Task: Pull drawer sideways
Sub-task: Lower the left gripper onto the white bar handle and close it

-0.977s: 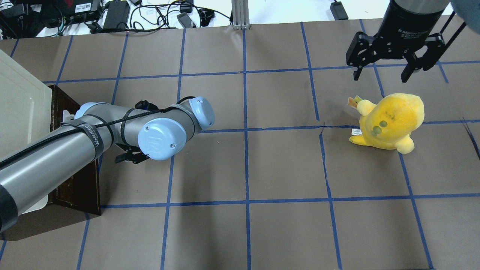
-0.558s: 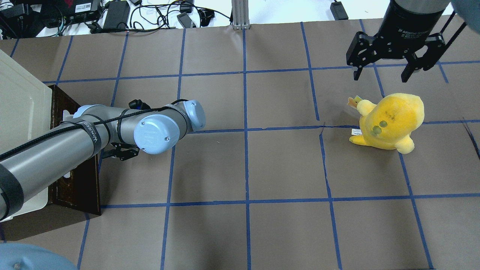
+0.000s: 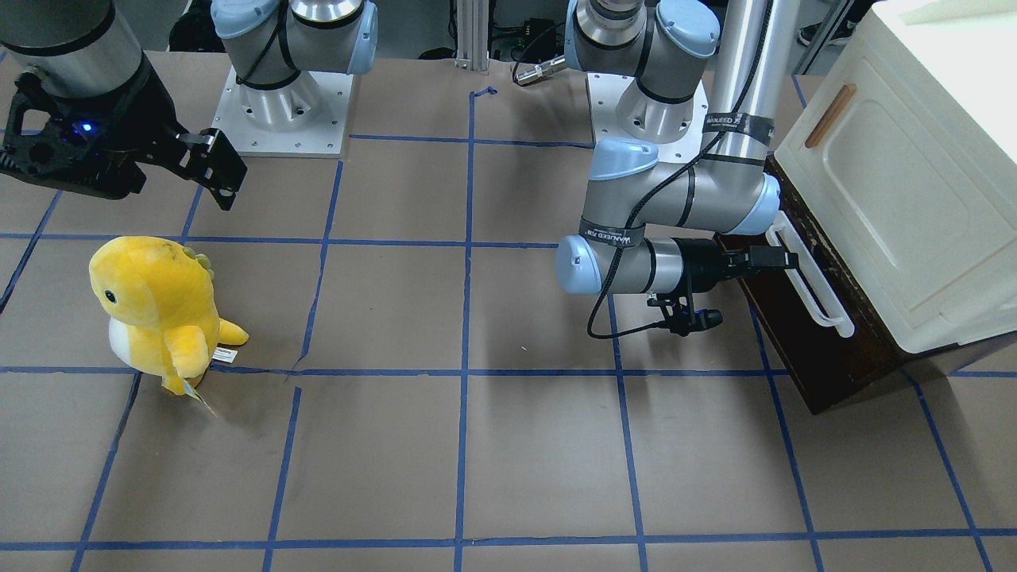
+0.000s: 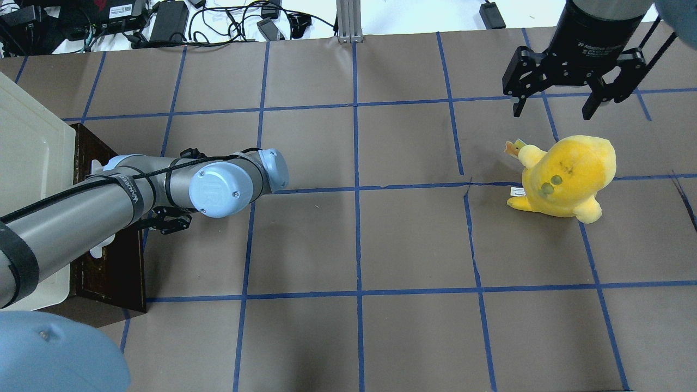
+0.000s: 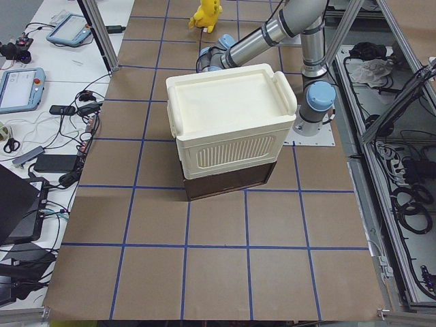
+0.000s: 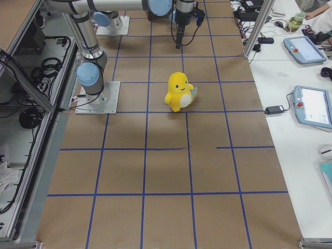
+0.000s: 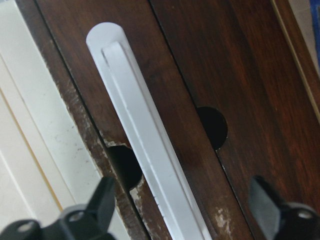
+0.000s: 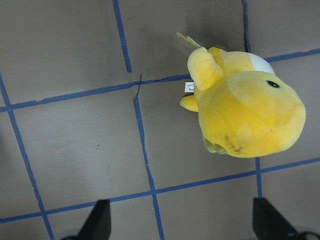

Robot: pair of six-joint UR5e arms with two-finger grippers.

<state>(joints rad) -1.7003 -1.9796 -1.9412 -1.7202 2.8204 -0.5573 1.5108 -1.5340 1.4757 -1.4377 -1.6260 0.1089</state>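
Observation:
The drawer's dark brown front (image 3: 810, 349) sits under a cream cabinet (image 3: 898, 183) at the table's left end, and its long white bar handle (image 3: 809, 274) runs along it. My left gripper (image 3: 783, 258) is open right at the handle. In the left wrist view the handle (image 7: 145, 145) lies between its two fingertips (image 7: 105, 200) against the dark front (image 7: 210, 65). In the overhead view my forearm hides this gripper, and only the ends of the handle (image 4: 95, 163) show. My right gripper (image 4: 552, 106) is open and empty, up above the far right.
A yellow plush toy (image 4: 566, 174) stands on the right side of the table, below the right gripper; it also shows in the right wrist view (image 8: 245, 110). Cables and power bricks (image 4: 163, 22) lie beyond the far edge. The cream cabinet overhangs the drawer.
My left arm has swung left toward the drawer, bringing the wrist up to the white handle. The right arm and the plush have not moved.

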